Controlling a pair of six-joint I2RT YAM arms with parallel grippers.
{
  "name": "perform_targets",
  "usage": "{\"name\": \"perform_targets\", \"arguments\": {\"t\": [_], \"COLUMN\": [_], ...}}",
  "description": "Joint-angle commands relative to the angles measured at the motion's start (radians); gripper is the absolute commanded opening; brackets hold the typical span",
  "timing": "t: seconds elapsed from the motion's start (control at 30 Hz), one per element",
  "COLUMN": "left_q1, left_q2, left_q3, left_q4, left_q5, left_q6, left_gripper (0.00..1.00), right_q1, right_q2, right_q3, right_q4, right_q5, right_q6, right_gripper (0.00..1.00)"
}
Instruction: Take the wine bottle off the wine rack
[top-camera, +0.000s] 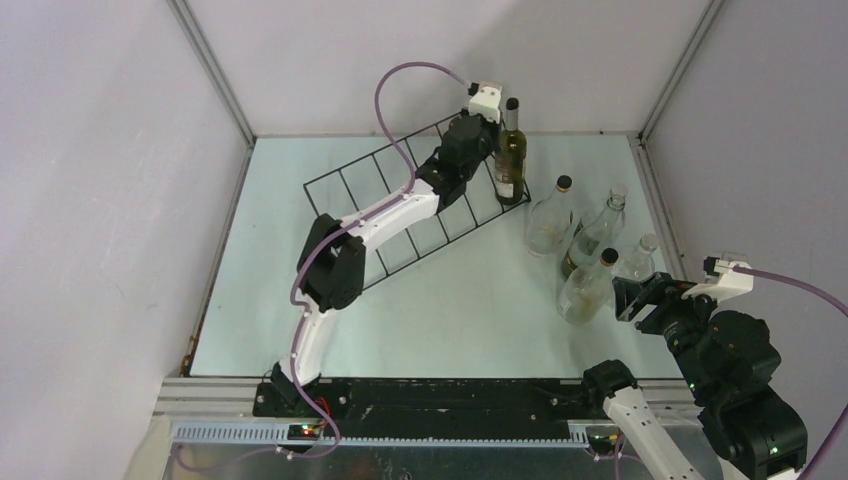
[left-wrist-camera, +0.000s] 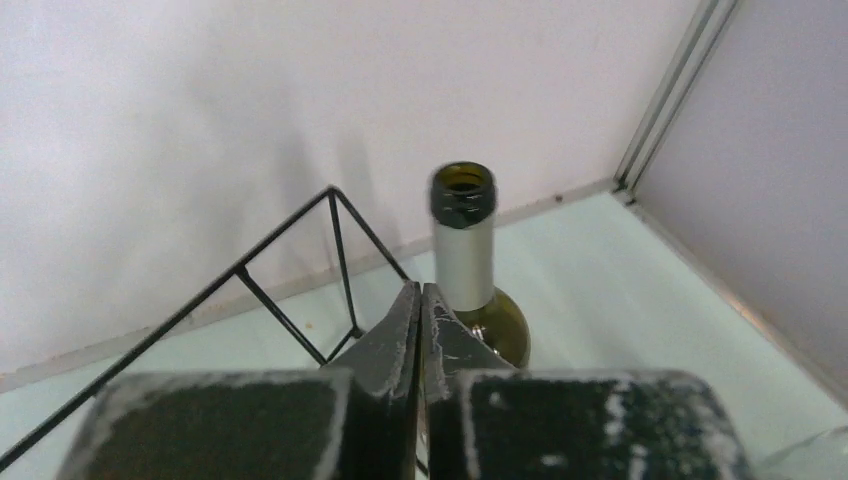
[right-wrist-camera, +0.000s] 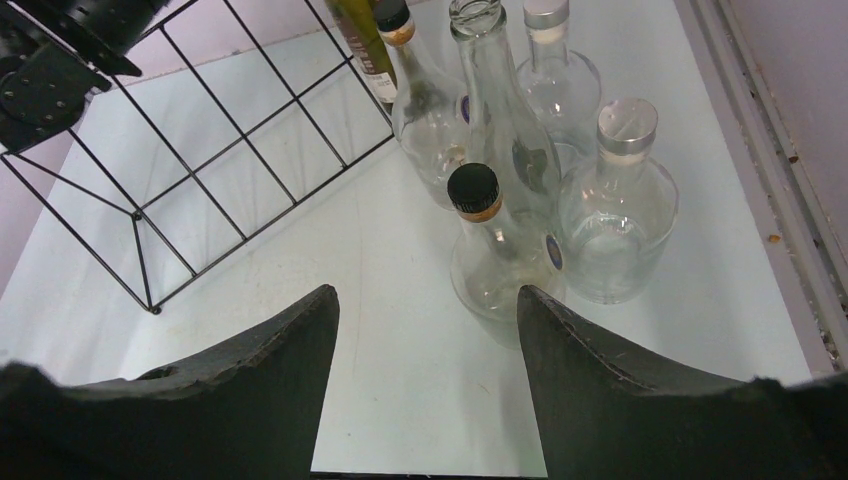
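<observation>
At the near right corner the right arm sits folded low, wrist aimed across the counter (top-camera: 430, 320). The right fingers (right-wrist-camera: 290, 345) are spread wide with nothing between them. Just ahead of them stand five clear bottles (right-wrist-camera: 615, 205) in a tight cluster, two with black caps and two with silver caps. Small round stickers show on the glass, but their writing is too small to read.

The left arm stretches from its base at the near edge, elbow raised, forearm lying over the wine rack (top-camera: 372, 170) toward the far wall. The left fingers (left-wrist-camera: 395, 345) are pressed flat together, holding nothing.

The wine bottle (top-camera: 510, 158) stands upright just beyond their tips, uncapped, at the rack's far right end. Whether it is inside the end compartment cannot be told. Its pale label is unreadable.
</observation>
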Motion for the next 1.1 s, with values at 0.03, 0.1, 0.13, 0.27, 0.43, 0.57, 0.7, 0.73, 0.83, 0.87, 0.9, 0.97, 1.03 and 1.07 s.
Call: {"name": "perform_targets", "arguments": {"t": [0.03,0.1,0.13,0.27,0.43,0.57,0.7,0.73,0.83,0.87,0.9,0.97,1.03,1.07], "left_q1": [-0.002,-0.002,-0.003,-0.003,-0.003,-0.002,-0.003,-0.003,-0.003,-0.003,-0.003,-0.003,-0.002,-0.002], "left_q2": [-0.140,-0.153,-0.154,-0.152,-0.146,-0.143,-0.140,-0.139,-0.138,-0.138,-0.138,-0.138,-0.136,-0.136], "left_q3": [-0.055,-0.106,-0.128,-0.161,-0.179,-0.186,-0.191,-0.191,-0.192,-0.192,-0.193,-0.194,-0.194,-0.194], "left_q4": [0.150,0.191,0.206,0.215,0.220,0.222,0.219,0.220,0.218,0.219,0.219,0.218,0.219,0.220], "left_q5": [-0.021,-0.017,-0.018,-0.028,-0.037,-0.046,-0.049,-0.049,-0.051,-0.052,-0.052,-0.052,-0.052,-0.054], "left_q6": [0.024,0.015,0.012,0.004,-0.009,-0.019,-0.025,-0.027,-0.030,-0.030,-0.030,-0.029,-0.029,-0.030], "left_gripper": [0.00,0.00,0.00,0.00,0.02,0.05,0.06,0.07,0.08,0.08,0.08,0.08,0.08,0.08], "right_q1": [-0.003,-0.003,-0.002,-0.003,-0.003,-0.002,-0.002,-0.003,-0.003,-0.003,-0.003,-0.003,-0.003,-0.003], "right_q2": [0.008,0.008,0.008,0.010,0.011,0.004,-0.002,-0.004,-0.005,-0.005,-0.005,-0.005,-0.004,-0.003], "right_q3": [0.014,0.014,0.014,0.014,0.012,0.003,-0.001,-0.001,-0.001,-0.001,0.000,-0.002,-0.002,-0.001], "right_q4": [0.013,0.013,0.013,0.008,0.007,0.008,0.005,0.005,0.007,0.006,0.006,0.007,0.007,0.007], "right_q5": [0.005,0.005,0.005,0.008,0.013,0.010,0.009,0.010,0.010,0.009,0.009,0.008,0.007,0.007], "right_q6": [-0.008,-0.009,-0.010,-0.014,-0.015,-0.014,-0.014,-0.014,-0.014,-0.013,-0.013,-0.012,-0.011,-0.011], "right_gripper": [0.69,0.69,0.69,0.69,0.69,0.69,0.69,0.69,0.69,0.69,0.69,0.69,0.69,0.69]}}
